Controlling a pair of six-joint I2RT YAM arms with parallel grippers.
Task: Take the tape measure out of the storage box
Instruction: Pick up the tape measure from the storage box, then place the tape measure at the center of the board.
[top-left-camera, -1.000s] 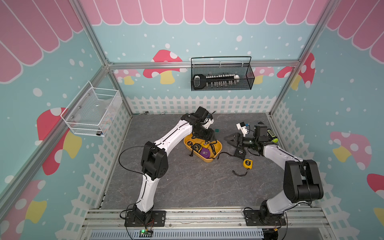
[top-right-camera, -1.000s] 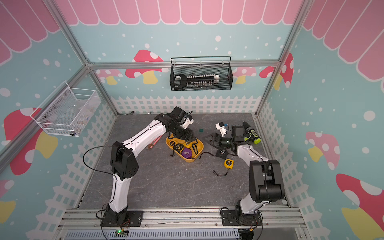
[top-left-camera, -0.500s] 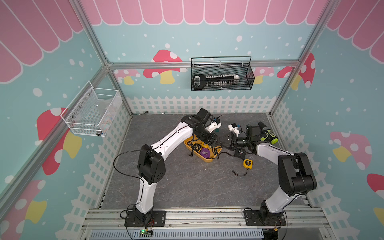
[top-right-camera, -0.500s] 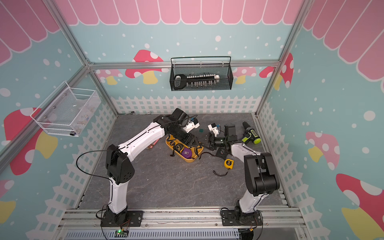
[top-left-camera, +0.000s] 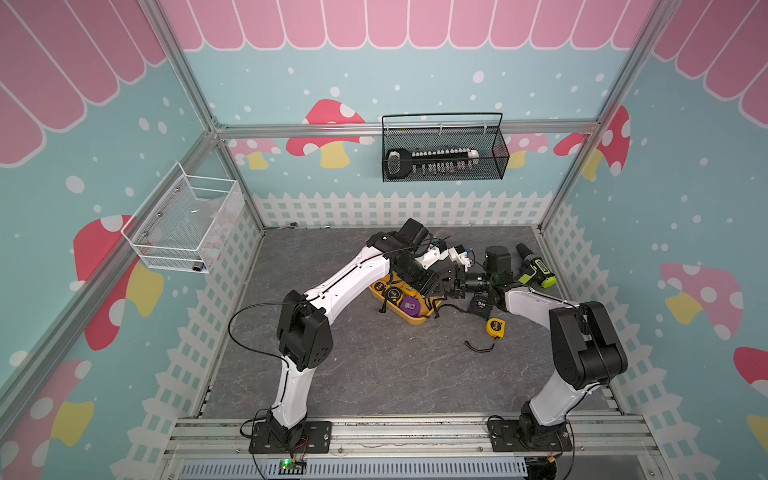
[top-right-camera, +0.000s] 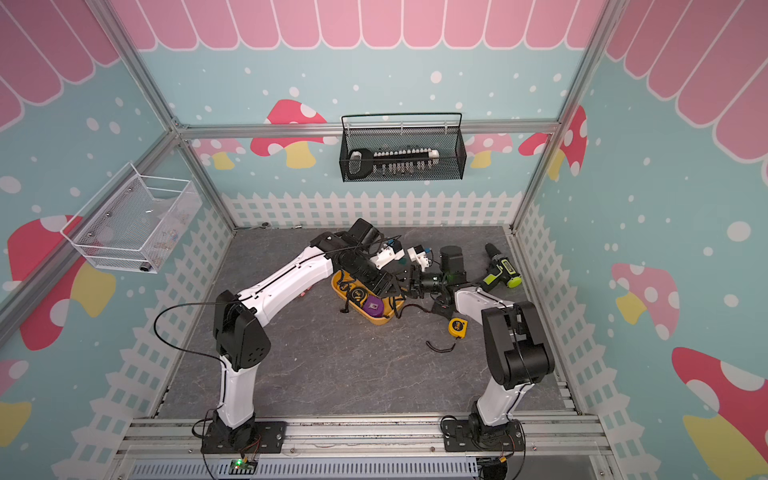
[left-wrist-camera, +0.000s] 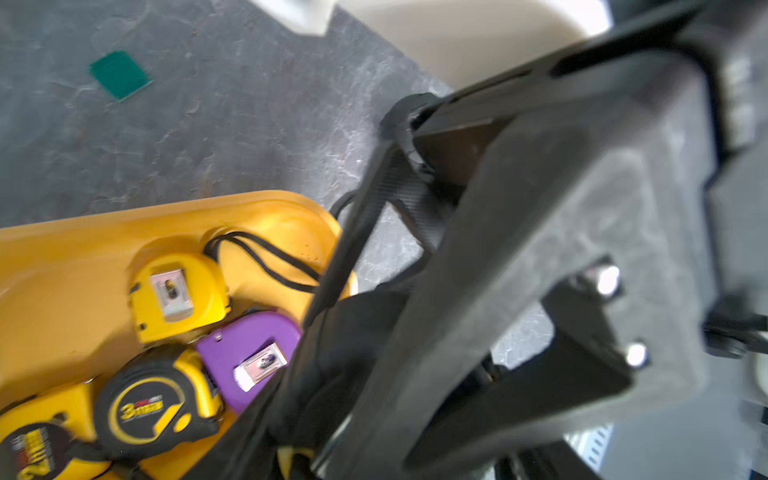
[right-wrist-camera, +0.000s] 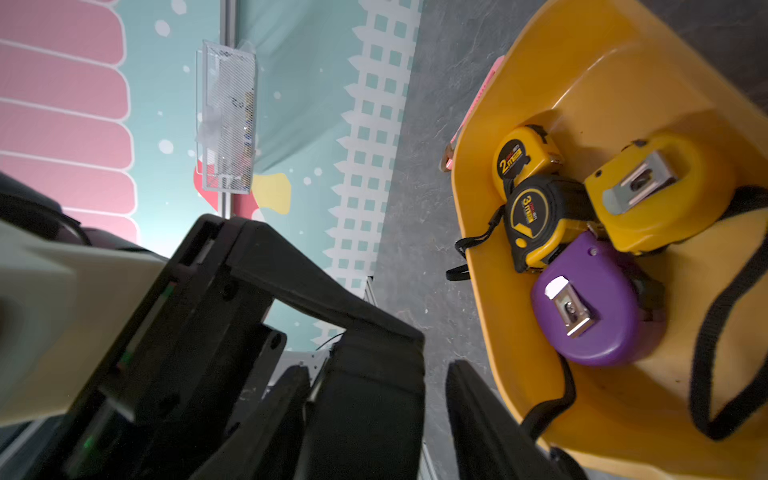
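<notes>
The yellow storage box lies mid-table and holds several tape measures: a purple one, a yellow one with a clip, a black-yellow one and a small yellow one. Another yellow tape measure lies on the table outside the box. My left gripper hangs at the box's right end; only one of its fingers shows. My right gripper meets it there, jaws apart, with the left gripper's black fingertip between them and a gap on one side.
A green-black drill and a small black tape-like case lie behind and under my right arm. A black wire basket hangs on the back wall, a white mesh basket on the left wall. A green square lies on the floor.
My right arm has swung left to the box's right end and its jaws have narrowed. My left gripper has shifted slightly towards that same end.
</notes>
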